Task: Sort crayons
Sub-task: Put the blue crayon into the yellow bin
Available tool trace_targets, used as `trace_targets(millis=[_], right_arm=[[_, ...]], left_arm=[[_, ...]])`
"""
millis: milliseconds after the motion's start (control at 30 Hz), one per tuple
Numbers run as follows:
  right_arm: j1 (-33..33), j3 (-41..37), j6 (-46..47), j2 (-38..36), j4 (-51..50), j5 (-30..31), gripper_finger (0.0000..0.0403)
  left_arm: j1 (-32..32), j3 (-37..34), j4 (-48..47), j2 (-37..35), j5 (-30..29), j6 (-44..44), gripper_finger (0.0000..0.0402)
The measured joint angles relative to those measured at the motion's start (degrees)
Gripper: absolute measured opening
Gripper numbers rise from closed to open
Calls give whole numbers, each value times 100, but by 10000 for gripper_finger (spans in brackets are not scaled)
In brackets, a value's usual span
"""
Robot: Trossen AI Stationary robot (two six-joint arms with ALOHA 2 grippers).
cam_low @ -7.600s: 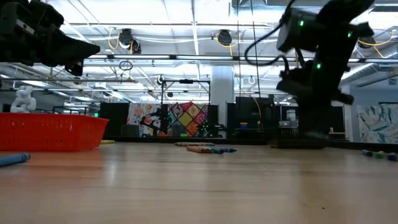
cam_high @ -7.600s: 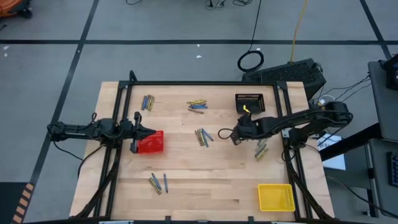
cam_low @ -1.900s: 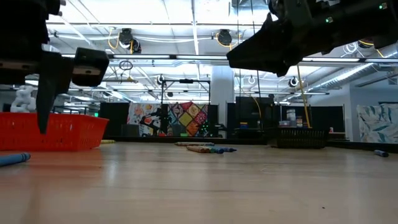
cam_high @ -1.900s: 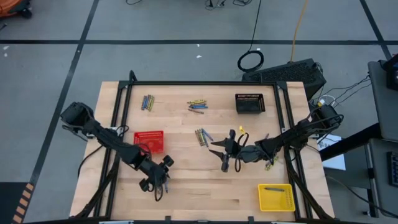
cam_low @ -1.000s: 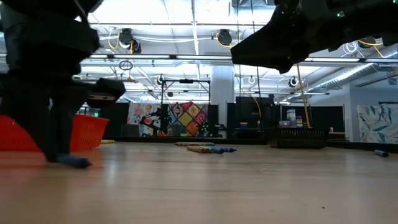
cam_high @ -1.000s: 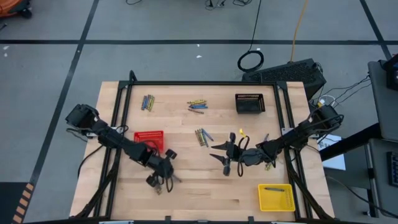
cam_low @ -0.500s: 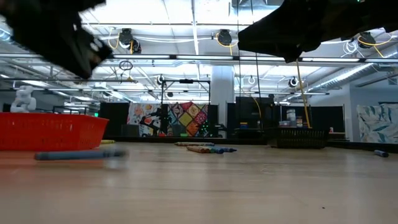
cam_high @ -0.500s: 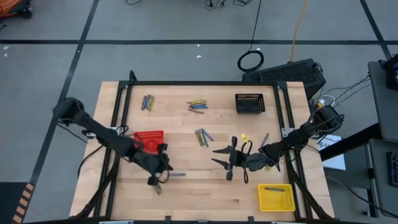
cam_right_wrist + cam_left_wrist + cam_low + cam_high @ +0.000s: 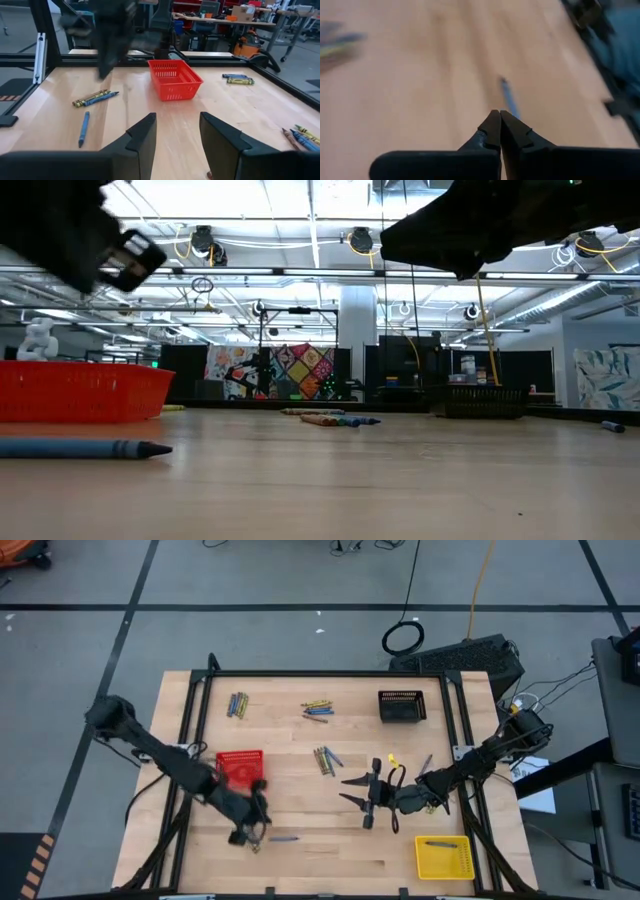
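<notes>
- left gripper (image 9: 499, 121) pressed together, empty; blue crayon (image 9: 509, 98) just ahead, blurred
- right gripper (image 9: 177, 131) spread, empty, well apart from red basket (image 9: 174, 79)
- its arm cut off in low view

Bright, even light falls from the ceiling strips (image 9: 300, 275) glaring white behind me in the low view, so the table (image 9: 330, 850) carries almost no shadow from above. My left wrist view is smeared with motion blur, the blue crayon (image 9: 509, 98) soft against streaked wood. In my right wrist view the red basket (image 9: 175, 79) is sharp, while my left arm (image 9: 112, 30) is a dark smear.
</notes>
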Motion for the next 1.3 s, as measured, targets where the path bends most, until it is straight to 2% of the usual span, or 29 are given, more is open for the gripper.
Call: trace_targets(millis=[100,200,367,533,733,1033,1167,1300], right_arm=[[0,0,43,0,-1,-7,137],[2,0,106,0,-1,-17,137],[22,0,281,0,-3,-33,137],[187,0,293,0,-3,-42,137],[496,0,390,0,-5,-35,137],[675,-2,257,0,-3,-26,137],[675,-2,247,0,-4,-25,137],[720,-2,217,0,-3,-20,137]], left_arm=[[-247,2,841,802,499,10,17],[-446,196,1272,1424,542,4,51],[-728,833,1443,2214,10,181,116],[-951,1312,1141,2928,-795,190,136],[-1045,1629,609,3218,-1354,-571,137],[-1002,1623,260,3216,-1530,-1049,131],[-957,1540,177,3203,-1486,-1095,95],[-917,1534,126,3203,-1453,-1091,34]])
